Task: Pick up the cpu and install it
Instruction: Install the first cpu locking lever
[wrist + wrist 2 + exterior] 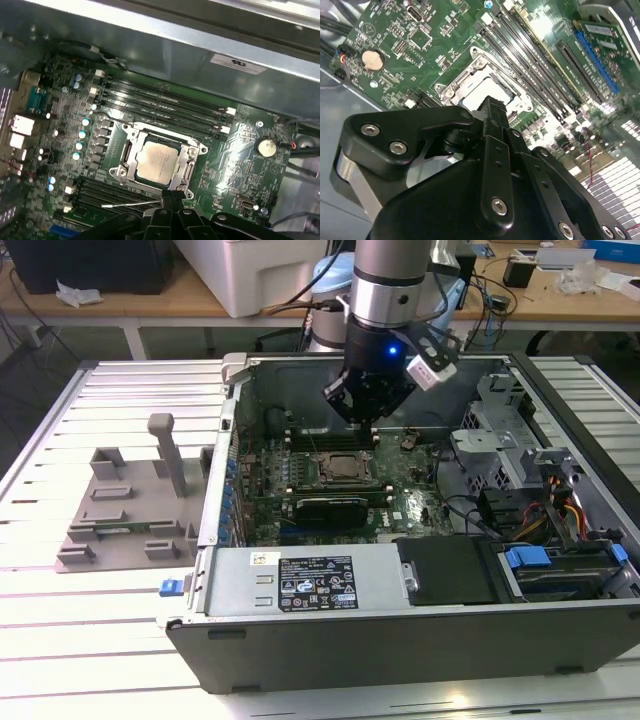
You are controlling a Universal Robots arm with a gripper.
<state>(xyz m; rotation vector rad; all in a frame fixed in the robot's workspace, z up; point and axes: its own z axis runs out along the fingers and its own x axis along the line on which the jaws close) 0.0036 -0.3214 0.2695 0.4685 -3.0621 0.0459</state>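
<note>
A: Exterior view, item one: the small flat square silvery-grey cpu (343, 467) sits in the metal-framed socket (345, 469) of the green motherboard (300, 495), inside the open grey computer case (420, 630). The gripper's tips hide only a little of the board just behind the socket.

B: And the black gripper (362, 418)?

A: It hangs just above the socket, clear of it, on the silver-and-black arm (390, 290), which comes straight down into the case. How far the pincer stands open I cannot tell; from here the tips merge into one dark mass.

B: Wrist views?

A: First wrist view: the cpu (158, 162) lies flat in its socket, the gripper (172, 197) holding nothing. Second wrist view: the gripper body (492, 112) covers half the cpu (482, 90).

B: Anything else?

A: Grey plastic tray with upright posts (130, 505), on the slatted table at the exterior view's left.
</note>
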